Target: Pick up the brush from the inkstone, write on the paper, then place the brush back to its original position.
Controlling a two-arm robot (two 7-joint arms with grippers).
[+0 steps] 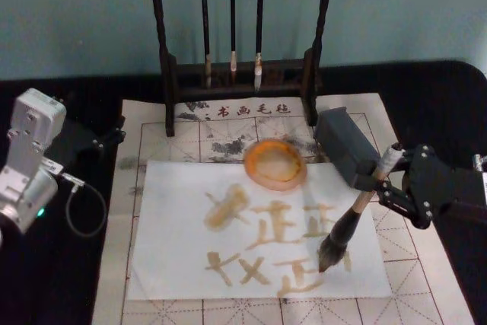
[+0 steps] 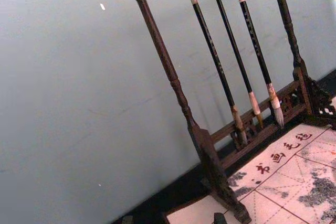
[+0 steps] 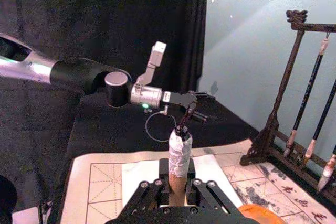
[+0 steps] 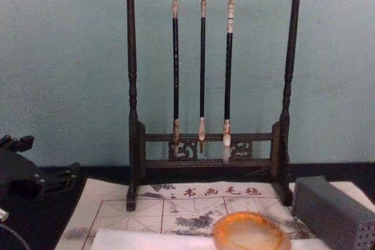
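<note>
the right tool (image 1: 383, 186) grips the upper handle of the brush (image 1: 351, 221), which is tilted with its bristle tip touching the near right of the paper (image 1: 175, 264). the inkstone (image 1: 254, 171) sits at the paper's far edge. the left tool (image 1: 103, 138) is parked far left, state i cannot tell.

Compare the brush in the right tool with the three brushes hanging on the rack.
The brush has a thick tan handle; the rack brushes have thin dark ones. The brush tilts, tip at the paper, gripped by the right tool; the rack brushes hang vertical, untouched. Shared: bristles point down.
</note>
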